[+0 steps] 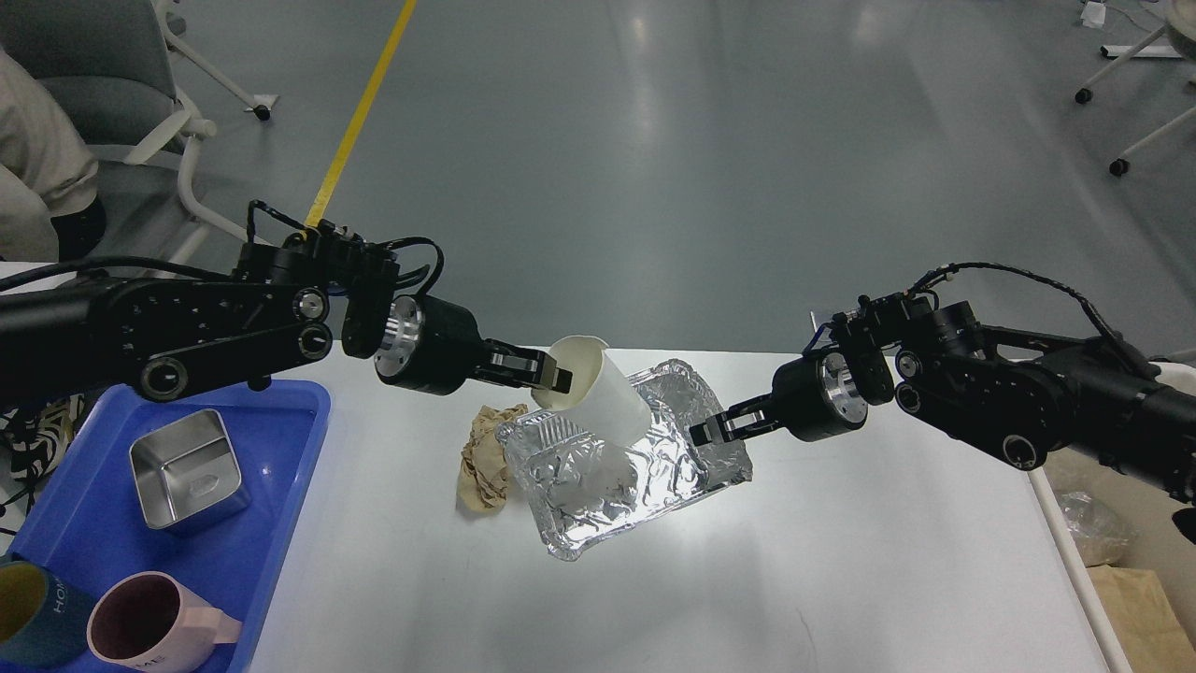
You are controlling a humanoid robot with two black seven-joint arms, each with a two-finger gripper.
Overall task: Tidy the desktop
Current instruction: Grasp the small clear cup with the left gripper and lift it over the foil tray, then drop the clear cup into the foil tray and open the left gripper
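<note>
The desktop (841,579) is a broad, plain white, faintly glossy slab filling the lower view, its right edge rounded. On it, mid-table, lies a crinkled foil tray (607,467) with a crumpled brown paper (483,458) touching its left side; the left gripper (551,374) is clamped on the rim of a white paper cup (603,393) tilted over the foil; the right gripper (707,431) pinches the tray's right rim. At left a blue tray (280,523) holds a square steel tin (187,467), a pink mug (149,622) and a dark blue mug (33,612).
</note>
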